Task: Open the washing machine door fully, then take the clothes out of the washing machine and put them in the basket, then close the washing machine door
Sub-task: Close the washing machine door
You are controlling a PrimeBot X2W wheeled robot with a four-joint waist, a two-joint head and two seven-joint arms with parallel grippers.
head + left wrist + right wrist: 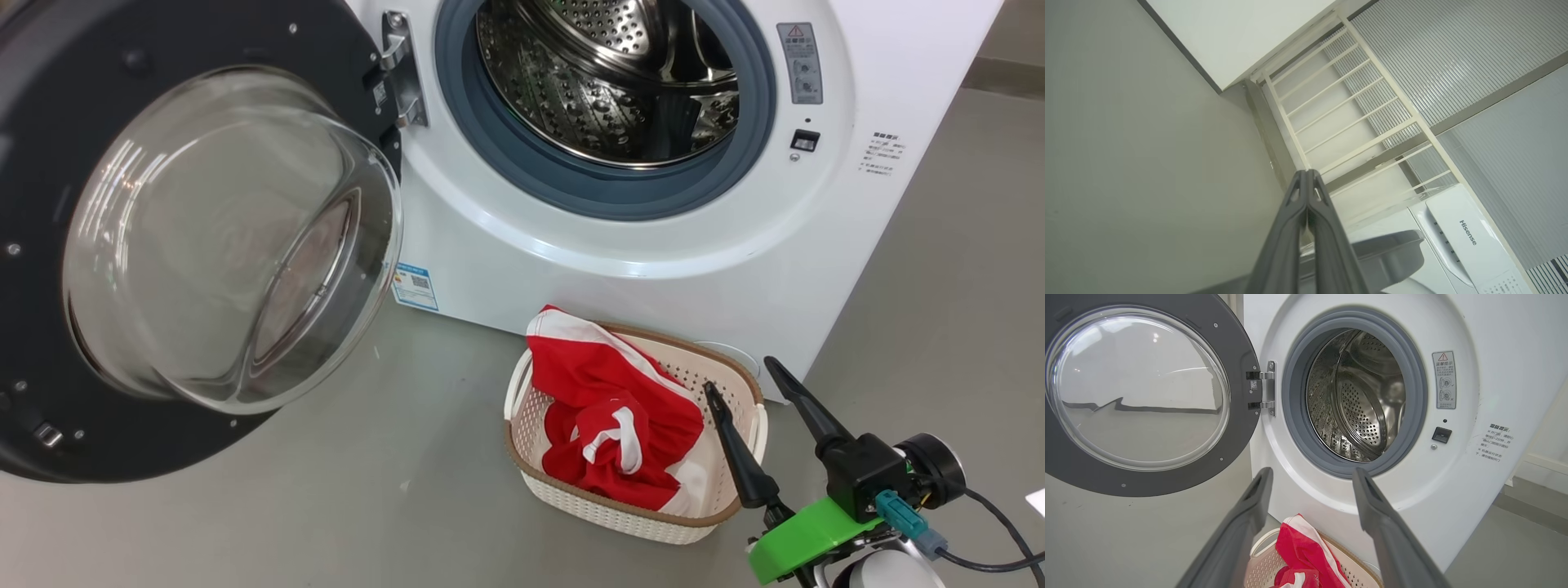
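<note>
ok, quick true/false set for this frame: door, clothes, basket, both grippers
1. The washing machine door is swung open. True.
2. The clothes lie inside the drum. False: they lie in the basket, and the part of the drum that shows looks empty.
3. The right gripper is shut on the clothes. False: its jaws stand open with nothing between them, by the basket's right side.
4. The left gripper is shut. True.
5. The basket stands on the floor in front of the washing machine. True.
</note>
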